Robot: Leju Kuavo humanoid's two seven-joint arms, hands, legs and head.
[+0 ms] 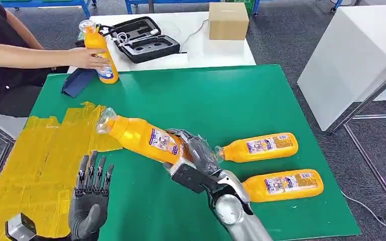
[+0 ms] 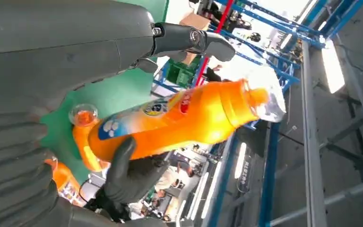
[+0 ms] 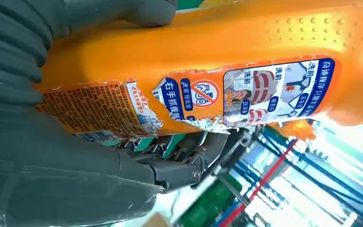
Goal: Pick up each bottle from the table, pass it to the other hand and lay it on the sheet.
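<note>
Head view: the right hand (image 1: 193, 155), just below the centre of the frame, grips an orange bottle (image 1: 140, 136) around its lower body. The bottle is lifted off the green surface (image 1: 221, 95) and slants up toward the left, its clear cap pointing at the yellow sheet (image 1: 35, 160) that covers the lower left of the surface. The left hand (image 1: 91, 193) stands at the bottom left of the frame, palm up and fingers spread straight, holding nothing, a little below and left of the bottle's cap and apart from it.

To the right of the right hand, two more orange bottles lie on their sides on the green surface, one bottle (image 1: 259, 147) above the other bottle (image 1: 284, 184), both with caps toward the hand.

At the upper left of the frame a person's hand (image 1: 88, 58) holds a fourth bottle (image 1: 100, 52) upright at the far edge of the surface. Behind it lie an open black case (image 1: 140, 37) and a cardboard box (image 1: 228, 20) on a white table (image 1: 221, 52).

In the right wrist view the held bottle's torn label (image 3: 194, 101) faces the camera, with the grey thumb lying across the bottle.
</note>
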